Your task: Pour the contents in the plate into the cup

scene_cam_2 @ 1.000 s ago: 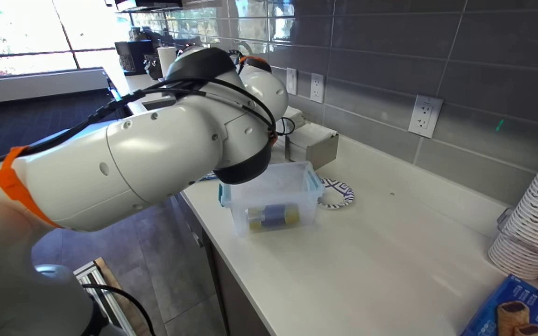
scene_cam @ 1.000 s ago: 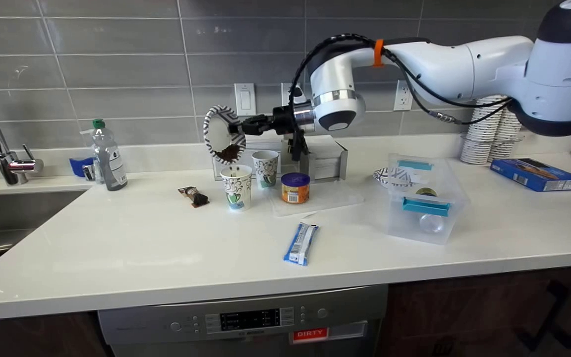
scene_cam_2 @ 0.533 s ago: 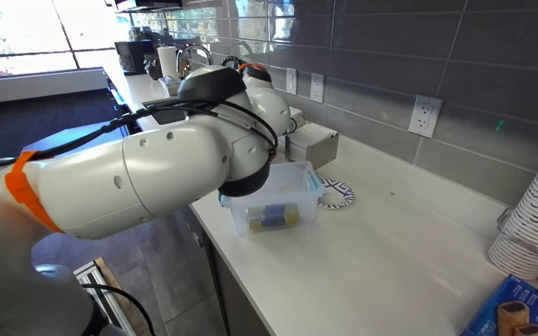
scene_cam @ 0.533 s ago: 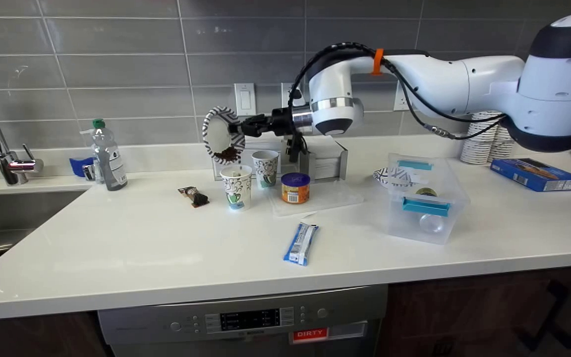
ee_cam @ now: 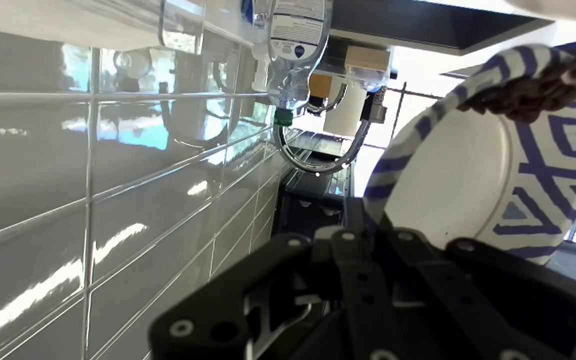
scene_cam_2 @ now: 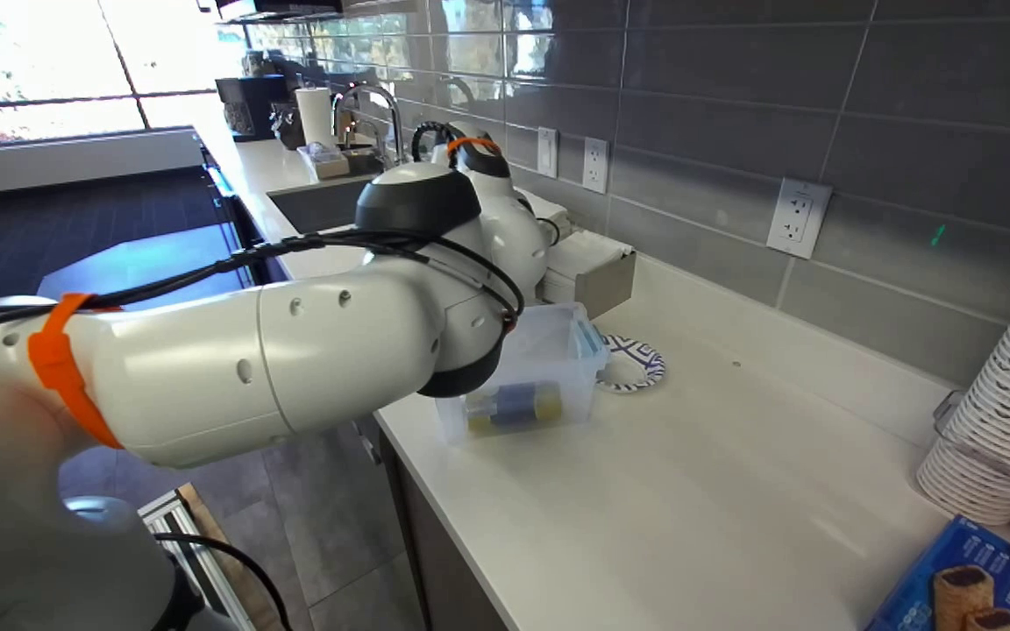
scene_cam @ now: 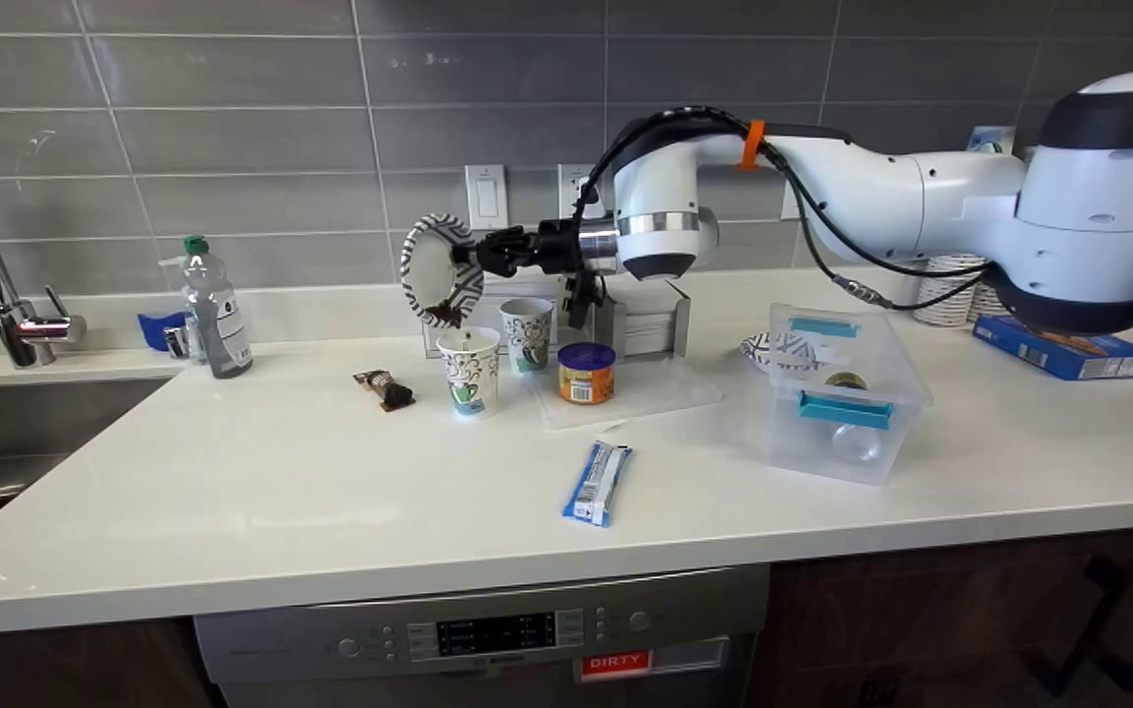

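The plate [scene_cam: 429, 270], small with a blue-and-white patterned rim, is steeply tilted above the counter in an exterior view. My gripper [scene_cam: 465, 254] is shut on its rim. In the wrist view the fingertips [ee_cam: 368, 225] pinch the rim of the plate [ee_cam: 448, 175]. Brown pieces [scene_cam: 444, 315] lie at the plate's lower rim, and show blurred in the wrist view [ee_cam: 533, 95]. The cup [scene_cam: 469, 379], pale with dark print, stands upright just below that lower rim. Its inside is mostly hidden. The gripper, held plate and cup are hidden in an exterior view.
A second printed cup [scene_cam: 527, 334] and an orange tub [scene_cam: 586, 374] stand right of the cup. A dark wrapper [scene_cam: 386, 390] and blue packet [scene_cam: 598, 484] lie nearby. A clear container [scene_cam: 832, 457] and soap bottle [scene_cam: 217, 310] stand farther off. The tiled wall [ee_cam: 143, 165] is close.
The arm's elbow has come down and the plate has turned a little steeper. The brown pile is still at the lower rim and looks smaller, with bits dropping toward the cup.
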